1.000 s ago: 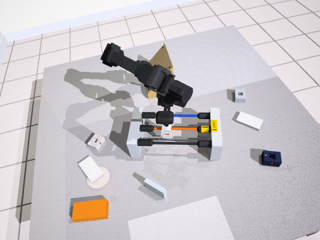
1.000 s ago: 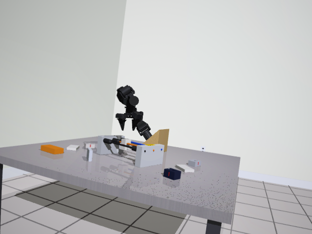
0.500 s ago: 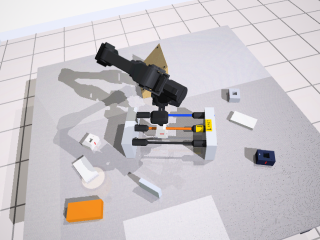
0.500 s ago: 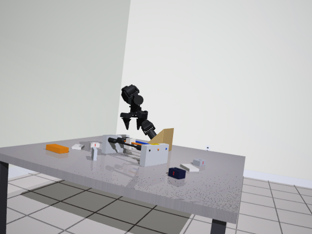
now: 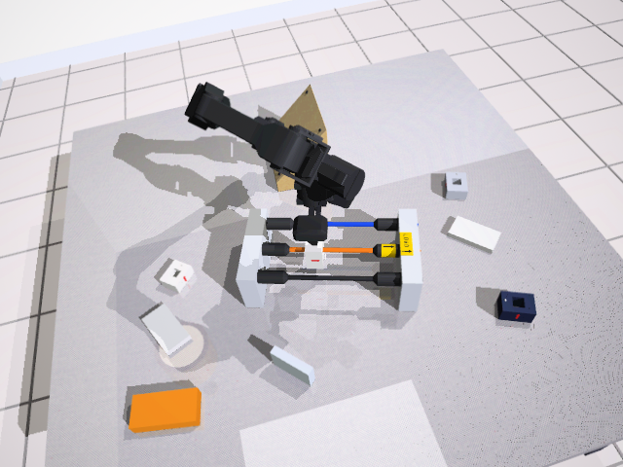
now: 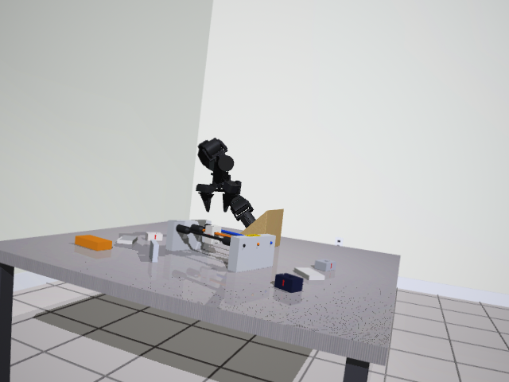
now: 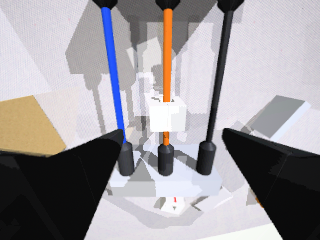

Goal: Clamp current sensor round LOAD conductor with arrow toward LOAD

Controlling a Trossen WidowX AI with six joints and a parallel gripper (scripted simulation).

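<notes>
The white sensor (image 5: 314, 258) (image 6: 211, 232) (image 7: 167, 117) sits around the orange conductor (image 5: 349, 249) (image 7: 168, 55), the middle of three. The yellow LOAD marker (image 5: 406, 244) (image 6: 251, 235) is on the end block at that conductor's other end. A red mark shows on the sensor's side in the top view; which way it points is too small to tell. The sensor looks like a closed block, but whether it is latched cannot be seen. My gripper (image 6: 216, 211) (image 7: 173, 133) is open and empty above the conductors, its fingers apart on either side of the sensor's line, not touching it.
The blue conductor (image 5: 350, 224) (image 7: 113, 70) and black conductor (image 5: 329, 277) (image 7: 220, 75) flank the orange one between two grey end blocks. A tan wedge (image 5: 308, 113) (image 6: 273, 226) stands behind. A navy block (image 5: 526, 312), an orange block (image 5: 164, 410) and several pale blocks lie around.
</notes>
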